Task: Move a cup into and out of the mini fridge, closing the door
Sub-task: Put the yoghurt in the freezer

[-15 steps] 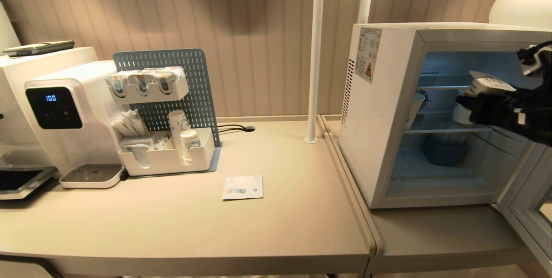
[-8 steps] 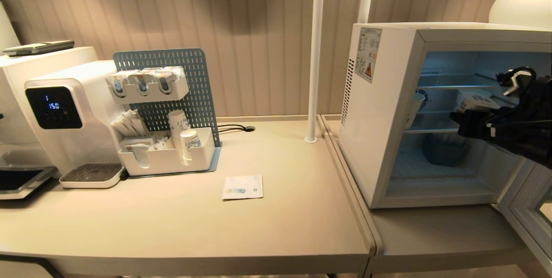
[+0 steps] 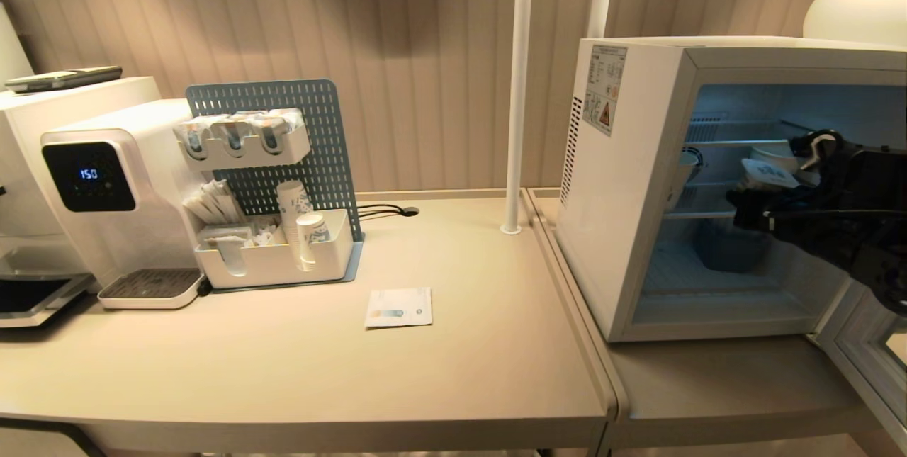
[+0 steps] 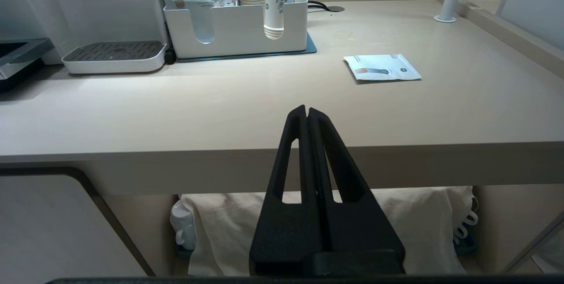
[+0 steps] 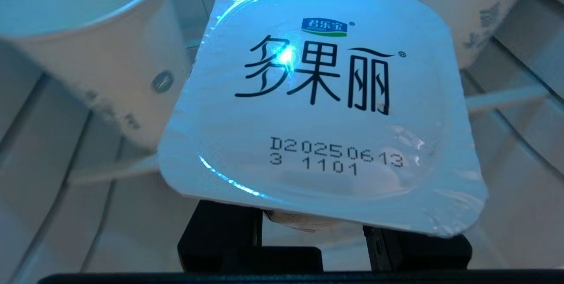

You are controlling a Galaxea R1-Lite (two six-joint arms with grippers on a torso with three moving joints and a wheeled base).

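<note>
My right gripper grips the cup by its sides, inside the mini fridge above the middle wire shelf. I should lower it level between the paper cups, then release.

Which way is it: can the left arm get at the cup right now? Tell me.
Probably not. The left gripper sits shut, low at the table's front edge, far from the mini fridge. The cup is inside the mini fridge, already clamped in the right gripper.
</note>
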